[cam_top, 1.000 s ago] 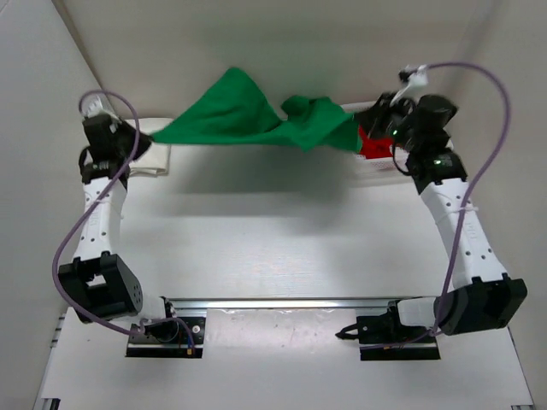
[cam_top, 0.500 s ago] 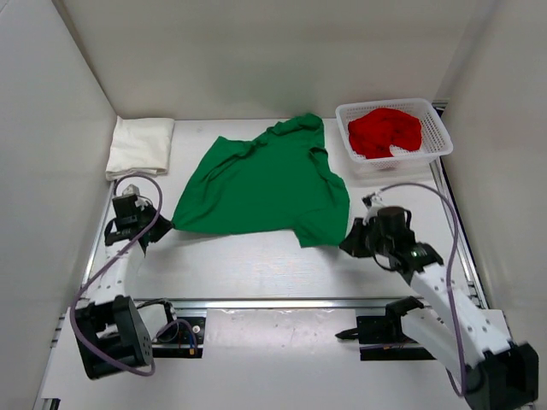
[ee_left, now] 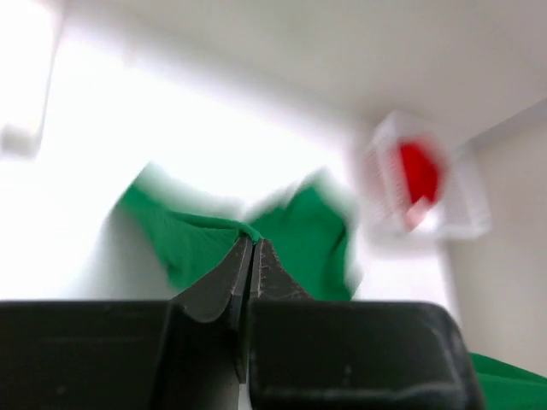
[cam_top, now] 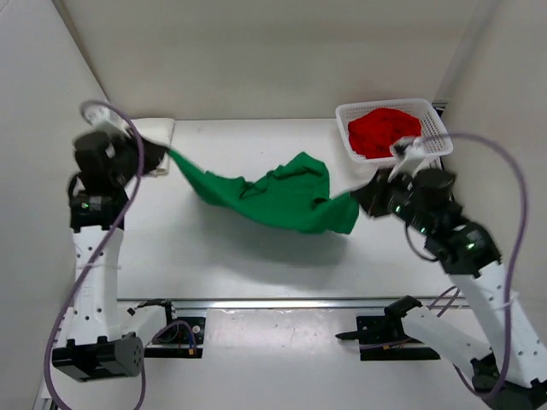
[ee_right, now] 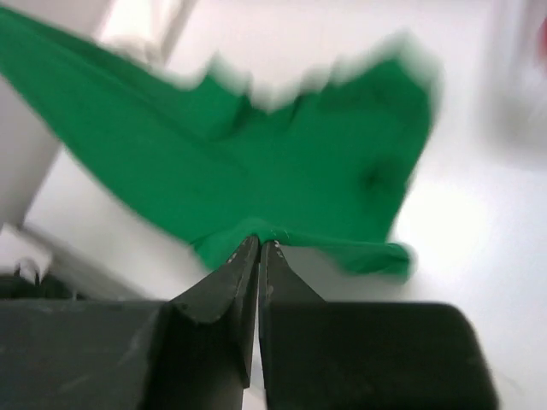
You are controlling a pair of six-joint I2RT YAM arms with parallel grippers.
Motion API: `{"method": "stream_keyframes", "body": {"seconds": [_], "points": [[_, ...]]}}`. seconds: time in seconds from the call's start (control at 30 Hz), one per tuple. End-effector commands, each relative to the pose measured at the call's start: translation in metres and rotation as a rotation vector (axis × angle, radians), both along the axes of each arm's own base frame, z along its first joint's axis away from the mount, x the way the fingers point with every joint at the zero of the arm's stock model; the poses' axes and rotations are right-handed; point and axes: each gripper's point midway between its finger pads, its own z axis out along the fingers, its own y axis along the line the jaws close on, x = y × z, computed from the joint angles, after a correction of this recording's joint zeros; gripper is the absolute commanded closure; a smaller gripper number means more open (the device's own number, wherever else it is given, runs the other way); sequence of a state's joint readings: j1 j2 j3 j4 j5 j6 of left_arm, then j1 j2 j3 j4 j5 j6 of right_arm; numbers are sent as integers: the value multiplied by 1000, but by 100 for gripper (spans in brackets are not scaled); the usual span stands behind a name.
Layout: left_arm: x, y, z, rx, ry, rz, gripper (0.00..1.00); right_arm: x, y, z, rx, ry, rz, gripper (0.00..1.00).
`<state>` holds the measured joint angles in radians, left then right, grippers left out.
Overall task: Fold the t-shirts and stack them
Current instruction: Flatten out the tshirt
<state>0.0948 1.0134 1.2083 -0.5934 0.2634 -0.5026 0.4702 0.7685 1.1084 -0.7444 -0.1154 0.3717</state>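
Note:
The green t-shirt [cam_top: 273, 198] hangs in the air between both arms, sagging over the middle of the table. My left gripper [cam_top: 162, 154] is shut on its left corner, seen at the fingertips in the left wrist view [ee_left: 252, 241]. My right gripper [cam_top: 363, 198] is shut on its right edge, pinching a fold in the right wrist view [ee_right: 259, 242]. The red t-shirt [cam_top: 383, 131] lies bunched in the white mesh basket [cam_top: 438, 143]. The cream-white t-shirt [cam_top: 158, 130] is folded at the back left, mostly hidden behind the left arm.
White walls close in the table at the left, back and right. A metal rail [cam_top: 282, 301] runs across the near edge in front of both arm bases.
Half a second ago the green t-shirt lay spread flat on the table with both grippers low at its near corners. Now both arms have risen and lifted it off the table.

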Motion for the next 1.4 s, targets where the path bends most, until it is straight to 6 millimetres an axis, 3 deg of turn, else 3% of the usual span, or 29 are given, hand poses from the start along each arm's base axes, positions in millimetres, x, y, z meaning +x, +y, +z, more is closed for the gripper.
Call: {"method": "stream_keyframes", "body": {"seconds": [0.0,0.03,0.07,0.1,0.13,0.17,0.2,0.23,0.27,0.33,0.37,0.4,0.47,0.53,0.57,0.63,0.67,0.73,0.8,0.83,0.93,1.03,1.07,1.13,1.2,1.37], "points": [[-21,-3,149,-33,-335,-12,100,30,-24,146,-17,-400,-115,100],[-24,-1,175,-24,-382,-5,100,46,-19,148,-38,-383,-120,100],[-23,0,181,-32,-385,-5,100,49,-24,173,-45,-441,-135,100],[-18,2,189,-38,-386,-1,100,66,-27,185,-66,-458,-160,100],[-11,5,192,-34,-381,4,100,86,-25,183,-72,-448,-138,100],[-8,9,195,-27,-386,23,100,90,-27,199,-50,-476,-129,100],[3,15,188,-28,-365,37,100,105,-32,211,-24,-484,-120,100],[16,21,175,-30,-325,50,100,122,-31,207,-25,-459,-115,100],[25,30,163,-23,-295,74,100,123,-30,224,-11,-499,-109,100],[46,36,134,-23,-229,92,100,152,-25,235,-5,-511,-103,100],[56,41,114,-19,-193,110,100,179,-21,217,-16,-455,-98,100],[61,42,102,-8,-173,129,100,180,-20,236,-2,-493,-96,100],[79,46,64,-5,-102,140,100,221,0,209,-32,-430,-57,100],[92,50,37,-5,-48,147,100,243,14,186,-42,-386,-33,100],[102,53,20,0,-16,147,100,261,21,165,-54,-343,-24,100],[114,54,7,-15,17,143,100,280,28,156,-47,-341,-18,100],[123,53,-3,-19,43,136,100,294,33,142,-42,-319,-13,100],[134,50,11,-38,17,121,100,306,36,147,-30,-349,-21,100],[143,49,41,-32,-38,120,100,311,35,162,-6,-396,-42,100],[144,50,52,-35,-57,125,100,309,29,179,20,-438,-56,100],[140,57,115,-67,-187,126,100,292,16,236,100,-574,-78,100],[135,70,152,-65,-274,163,100,274,5,280,168,-684,-77,100],[131,72,162,-64,-292,162,100,269,6,285,193,-690,-56,100],[130,82,172,-53,-316,186,100,264,10,287,185,-697,-39,100],[132,90,169,-50,-309,205,100,269,10,271,163,-656,-40,100],[132,106,137,-26,-248,260,100,276,10,219,69,-516,-34,100]]}}
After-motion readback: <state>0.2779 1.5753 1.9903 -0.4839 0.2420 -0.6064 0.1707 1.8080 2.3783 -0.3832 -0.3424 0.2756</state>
